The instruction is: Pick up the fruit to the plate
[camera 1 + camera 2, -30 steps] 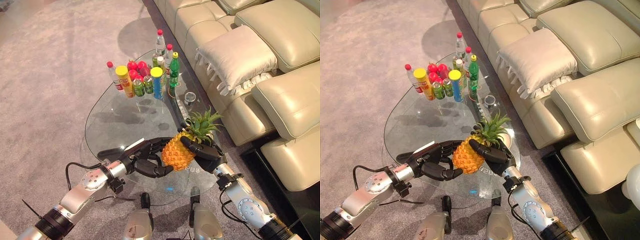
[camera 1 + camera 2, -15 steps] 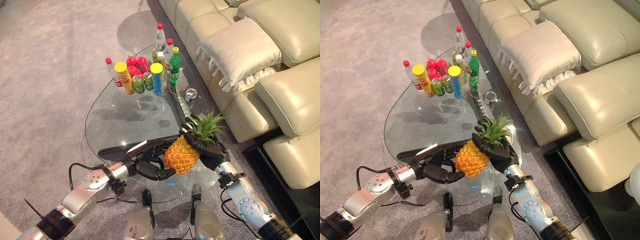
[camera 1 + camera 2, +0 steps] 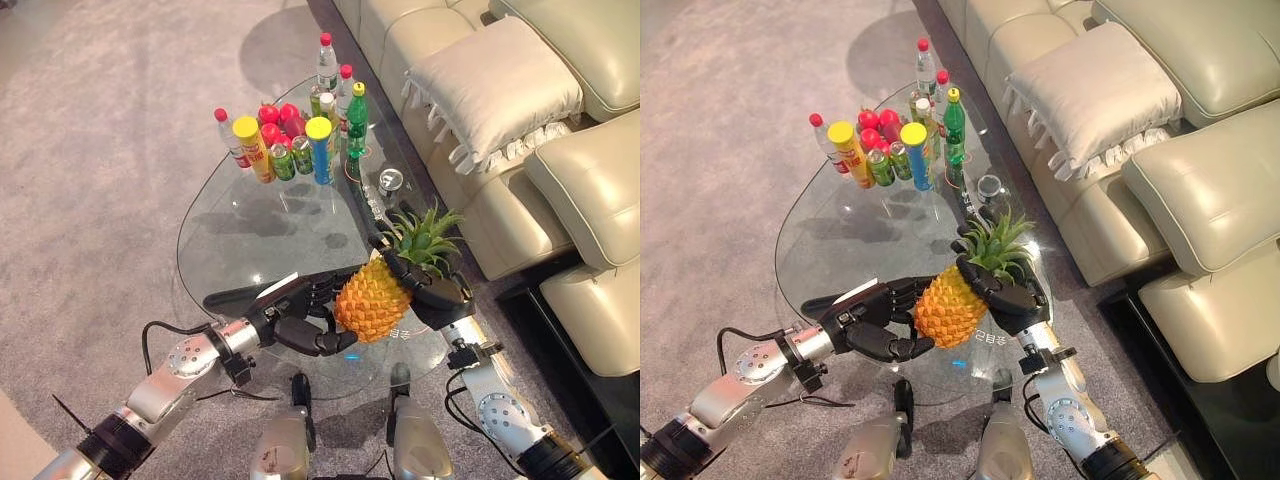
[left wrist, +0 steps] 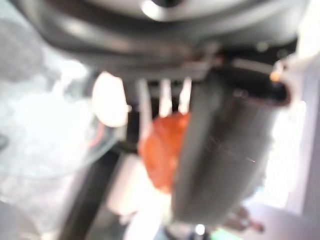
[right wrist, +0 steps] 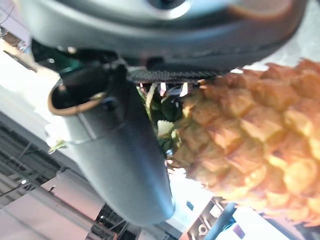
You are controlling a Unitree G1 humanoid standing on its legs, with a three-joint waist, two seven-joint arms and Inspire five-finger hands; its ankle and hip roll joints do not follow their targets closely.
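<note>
Since the earlier frame the pineapple [image 3: 374,299] has barely shifted, staying tilted over the near edge of the glass table [image 3: 250,230]. The left hand [image 3: 300,318] curls its fingers round the fruit's lower body, and the right hand [image 3: 432,292] clasps it just below the green crown. Bottles, cans and red apples [image 3: 278,113] cluster at the far end, beside the cream sofa [image 3: 560,180].
</note>
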